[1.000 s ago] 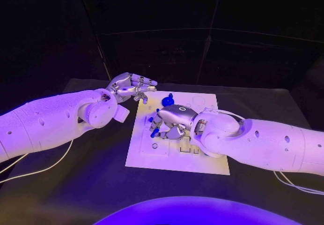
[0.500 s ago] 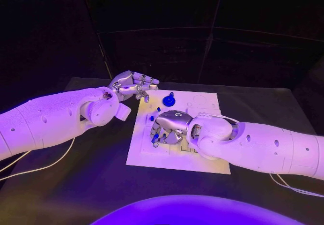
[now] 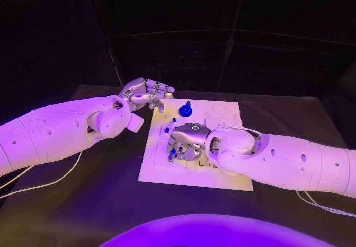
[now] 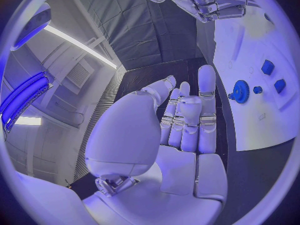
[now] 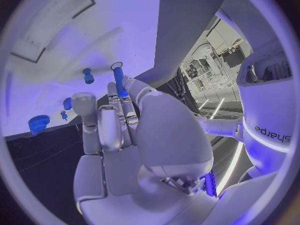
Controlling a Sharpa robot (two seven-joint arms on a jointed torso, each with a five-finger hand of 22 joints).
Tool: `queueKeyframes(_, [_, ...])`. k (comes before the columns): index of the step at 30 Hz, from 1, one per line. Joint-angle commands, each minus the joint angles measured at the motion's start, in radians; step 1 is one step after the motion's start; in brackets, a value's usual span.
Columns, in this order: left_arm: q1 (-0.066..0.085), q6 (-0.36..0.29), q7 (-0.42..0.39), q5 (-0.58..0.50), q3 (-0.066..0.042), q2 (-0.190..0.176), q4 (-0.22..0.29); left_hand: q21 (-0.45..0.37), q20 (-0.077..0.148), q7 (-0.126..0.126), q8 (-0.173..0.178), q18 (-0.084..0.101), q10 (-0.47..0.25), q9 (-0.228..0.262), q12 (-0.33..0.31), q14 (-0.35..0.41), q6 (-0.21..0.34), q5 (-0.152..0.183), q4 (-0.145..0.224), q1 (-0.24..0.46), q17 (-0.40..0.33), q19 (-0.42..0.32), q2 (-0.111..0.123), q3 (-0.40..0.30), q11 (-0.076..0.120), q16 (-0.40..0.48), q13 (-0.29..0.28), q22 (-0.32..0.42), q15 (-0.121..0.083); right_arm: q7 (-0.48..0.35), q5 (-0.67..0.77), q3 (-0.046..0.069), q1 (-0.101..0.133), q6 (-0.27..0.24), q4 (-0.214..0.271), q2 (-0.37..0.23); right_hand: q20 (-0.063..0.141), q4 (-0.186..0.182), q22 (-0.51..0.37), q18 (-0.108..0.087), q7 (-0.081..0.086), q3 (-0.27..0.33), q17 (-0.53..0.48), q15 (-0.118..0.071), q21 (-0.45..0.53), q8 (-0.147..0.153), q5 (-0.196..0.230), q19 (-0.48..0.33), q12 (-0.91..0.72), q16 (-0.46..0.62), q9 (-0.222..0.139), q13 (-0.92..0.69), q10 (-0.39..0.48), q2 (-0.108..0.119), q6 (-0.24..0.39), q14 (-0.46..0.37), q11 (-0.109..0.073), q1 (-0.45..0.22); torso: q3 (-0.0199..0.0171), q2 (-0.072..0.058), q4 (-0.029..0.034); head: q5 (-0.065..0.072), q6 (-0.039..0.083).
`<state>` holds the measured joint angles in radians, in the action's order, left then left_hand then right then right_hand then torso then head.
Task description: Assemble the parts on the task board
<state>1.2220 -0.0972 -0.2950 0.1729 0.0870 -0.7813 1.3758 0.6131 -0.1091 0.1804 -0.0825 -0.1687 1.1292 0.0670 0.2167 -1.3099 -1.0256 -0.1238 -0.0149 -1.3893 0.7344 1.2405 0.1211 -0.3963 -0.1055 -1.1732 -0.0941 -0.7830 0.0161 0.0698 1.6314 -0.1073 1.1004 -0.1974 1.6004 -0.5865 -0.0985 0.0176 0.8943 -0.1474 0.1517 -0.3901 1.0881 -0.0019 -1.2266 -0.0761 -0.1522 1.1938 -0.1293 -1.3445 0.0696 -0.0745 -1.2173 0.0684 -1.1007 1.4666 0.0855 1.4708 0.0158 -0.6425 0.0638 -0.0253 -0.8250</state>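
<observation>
The white task board (image 3: pixel 223 175) lies mid-table. My right hand (image 3: pixel 190 138) hovers over its left middle and pinches a long blue peg (image 5: pixel 118 81) at its fingertips; the peg's tip (image 3: pixel 172 153) points down at the board. A blue gear (image 3: pixel 185 109) (image 4: pixel 240 91) (image 5: pixel 38 123) stands near the board's far edge, with small blue parts (image 4: pixel 267 66) (image 5: pixel 88 75) close by. My left hand (image 3: pixel 145 94) hangs beside the board's far left corner, fingers (image 4: pixel 207 105) side by side, holding nothing.
The board rests on a dark mat (image 3: pixel 89 206) that covers the table. White cables run over the mat at the left (image 3: pixel 45 186) and the right (image 3: pixel 326 206). Slots and outlines (image 3: pixel 209 163) mark the board's near half.
My right hand has shifted a little toward the board's left and near side, carrying the blue peg lower. The left hand has stayed put.
</observation>
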Motion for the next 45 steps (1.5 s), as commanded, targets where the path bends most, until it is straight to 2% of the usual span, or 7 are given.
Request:
queueKeyframes(1, [0.001, 0.008, -0.008, -0.004, -0.001, 0.001, 0.001, -0.005, -0.004, 0.003, -0.001, -0.013, -0.006, 0.001, 0.003, 0.010, 0.005, -0.004, 0.006, -0.003, -0.001, -0.001, -0.008, 0.000, 0.002, 0.001, -0.002, 0.001, 0.000, 0.000, 0.010, 0.000, 0.000, 0.030, -0.003, 0.003, -0.001, 0.000, 0.000, 0.014, 0.003, -0.005, -0.001, -0.004, -0.001, 0.004, -0.002, 0.001, 0.005, -0.002, -0.001, -0.001, -0.018, 0.002, -0.003, 0.023, -0.009, -0.007, 0.0006, 0.000, 0.0005, 0.000, -0.002])
queueKeyframes(22, [0.001, 0.008, -0.007, -0.004, -0.001, 0.000, 0.004, -0.005, -0.004, 0.003, -0.001, -0.013, -0.006, 0.001, 0.003, 0.010, 0.005, -0.004, 0.006, -0.003, -0.001, -0.001, -0.008, 0.000, 0.002, 0.001, -0.002, 0.001, 0.000, 0.010, 0.032, -0.002, -0.016, 0.043, -0.027, 0.024, -0.002, 0.000, -0.001, 0.014, 0.003, -0.007, -0.002, -0.004, -0.001, 0.004, -0.002, 0.000, 0.006, -0.002, -0.001, -0.002, -0.019, 0.003, -0.004, 0.023, -0.009, -0.009, 0.0005, 0.000, 0.0004, -0.002, -0.004])
queueKeyframes(25, [0.001, 0.008, -0.007, -0.004, -0.001, 0.000, 0.004, -0.005, -0.004, 0.003, -0.001, -0.013, -0.006, 0.001, 0.003, 0.010, 0.005, -0.004, 0.006, -0.003, -0.001, -0.001, -0.008, 0.000, 0.002, 0.001, -0.002, 0.001, 0.000, 0.008, 0.033, -0.015, -0.017, 0.038, -0.023, 0.022, -0.002, 0.001, -0.006, 0.013, 0.004, -0.009, -0.006, -0.003, 0.001, 0.007, -0.002, -0.004, 0.010, 0.000, -0.002, -0.001, -0.017, 0.009, 0.001, 0.022, -0.008, -0.017, 0.0006, 0.000, 0.0000, -0.003, -0.004])
queueKeyframes(29, [0.002, 0.008, -0.007, -0.004, -0.001, 0.000, 0.004, -0.005, -0.004, 0.003, -0.001, -0.013, -0.006, 0.001, 0.003, 0.010, 0.005, -0.004, 0.006, -0.003, -0.001, -0.001, -0.008, 0.000, 0.002, 0.001, -0.002, 0.001, 0.000, 0.003, 0.032, -0.033, -0.017, 0.024, -0.017, 0.019, -0.012, -0.013, -0.018, 0.012, 0.020, -0.001, -0.008, 0.011, 0.008, 0.017, -0.014, -0.015, 0.040, 0.001, -0.008, 0.006, 0.025, 0.039, 0.059, 0.020, 0.009, -0.062, 0.0010, 0.001, -0.0001, -0.002, -0.003])
queueKeyframes(31, [0.002, 0.008, -0.006, -0.004, -0.001, 0.000, 0.004, -0.005, -0.004, 0.003, -0.001, -0.013, -0.006, 0.001, 0.003, 0.010, 0.005, -0.004, 0.006, -0.003, -0.001, -0.001, -0.008, 0.000, 0.002, 0.001, -0.002, 0.001, 0.000, 0.002, 0.031, -0.038, -0.017, 0.015, -0.016, 0.019, -0.017, -0.020, -0.023, 0.011, 0.019, 0.009, -0.004, 0.015, 0.011, 0.017, -0.017, -0.019, 0.046, -0.001, -0.008, 0.007, 0.038, 0.054, 0.093, 0.020, 0.012, -0.082, 0.0007, 0.000, 0.0003, -0.002, -0.003])
queueKeyframes(40, [0.002, 0.008, -0.006, -0.004, -0.001, -0.001, 0.004, -0.005, -0.004, 0.003, -0.001, -0.013, -0.006, 0.001, 0.003, 0.010, 0.005, -0.004, 0.006, -0.003, -0.001, -0.001, -0.008, 0.000, 0.002, 0.001, -0.002, 0.001, 0.000, 0.009, 0.030, -0.043, -0.018, -0.032, -0.014, 0.014, -0.021, -0.027, -0.041, 0.007, 0.014, 0.025, -0.005, 0.016, 0.022, 0.015, -0.018, -0.031, 0.054, 0.000, -0.006, 0.007, 0.066, 0.073, 0.148, 0.016, 0.014, -0.102, 0.0007, 0.000, 0.0009, -0.002, -0.002])
queueKeyframes(45, [0.002, 0.009, -0.006, -0.004, -0.001, -0.001, 0.004, -0.005, -0.004, 0.003, -0.001, -0.013, -0.006, 0.001, 0.003, 0.010, 0.005, -0.004, 0.006, -0.003, -0.001, -0.001, -0.008, 0.000, 0.002, 0.001, -0.002, 0.001, 0.000, 0.003, 0.028, -0.044, -0.018, -0.092, -0.011, 0.008, -0.028, -0.027, -0.107, -0.005, 0.020, 0.040, -0.056, 0.025, 0.063, 0.012, -0.018, -0.076, 0.062, 0.027, -0.003, 0.010, 0.125, 0.076, 0.162, -0.004, 0.025, -0.105, 0.0004, 0.000, 0.0003, -0.001, -0.001])
